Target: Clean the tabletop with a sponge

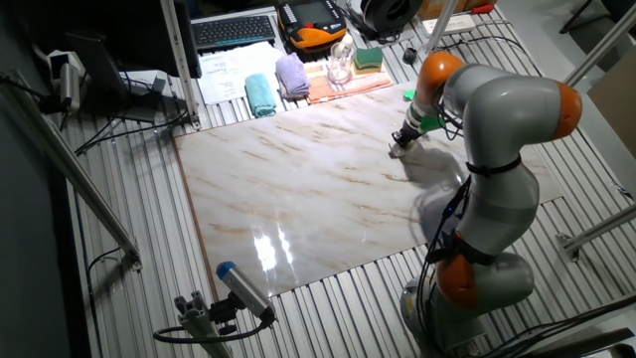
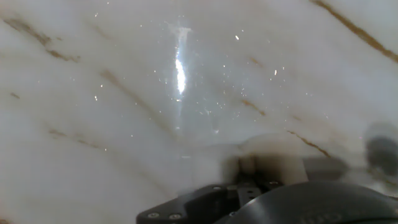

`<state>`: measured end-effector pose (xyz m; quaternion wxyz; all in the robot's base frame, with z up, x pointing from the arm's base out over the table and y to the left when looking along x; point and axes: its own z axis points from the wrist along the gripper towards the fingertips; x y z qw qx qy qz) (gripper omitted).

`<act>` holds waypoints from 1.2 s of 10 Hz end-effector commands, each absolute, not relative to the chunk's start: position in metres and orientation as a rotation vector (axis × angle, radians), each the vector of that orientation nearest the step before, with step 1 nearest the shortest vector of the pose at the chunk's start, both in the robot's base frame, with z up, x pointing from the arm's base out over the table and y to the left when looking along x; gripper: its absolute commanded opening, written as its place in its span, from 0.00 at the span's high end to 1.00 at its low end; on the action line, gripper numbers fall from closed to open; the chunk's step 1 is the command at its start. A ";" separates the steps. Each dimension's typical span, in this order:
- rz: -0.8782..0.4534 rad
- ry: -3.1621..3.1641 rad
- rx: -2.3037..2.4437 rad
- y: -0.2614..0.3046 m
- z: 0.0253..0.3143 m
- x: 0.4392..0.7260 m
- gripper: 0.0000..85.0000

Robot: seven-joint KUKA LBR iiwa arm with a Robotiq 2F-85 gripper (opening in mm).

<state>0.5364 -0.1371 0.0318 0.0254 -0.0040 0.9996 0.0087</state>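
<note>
**Gripper points down at the marble slab**

The gripper (image 1: 399, 146) points down at the tabletop (image 1: 298, 189), near its far right part. In the hand view, the gripper (image 2: 268, 167) is shut with no sponge in it, over the glossy white stone. A blurred reflection in the stone shows above the dark gripper body. Brown-tan veins cross the stone around it, and a bright streak of reflected light lies further out, toward the top of that view.

In the fixed view, the arm (image 1: 497, 129), grey with orange joints, bends over the slab's right edge from its base at the near right. The slab lies on a ribbed grey metal table (image 1: 129, 278).

Beyond the slab's far edge lie a folded teal cloth (image 1: 260, 95), a lilac cloth (image 1: 292, 75) beside it, a clear glass (image 1: 340, 66) on an orange mat (image 1: 348, 88), and a green-and-yellow sponge (image 1: 369, 60). Further back are a keyboard (image 1: 235, 30) and papers (image 1: 227, 72). A small blue-tipped device (image 1: 241, 288) stands at the near left corner.
</note>
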 end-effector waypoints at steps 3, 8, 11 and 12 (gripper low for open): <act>0.020 3.070 -0.035 -0.138 0.034 0.532 1.00; 0.038 3.048 -0.056 -0.129 0.031 0.505 1.00; 0.082 3.048 -0.058 -0.128 0.030 0.507 1.00; 0.079 3.049 -0.051 -0.127 0.030 0.515 1.00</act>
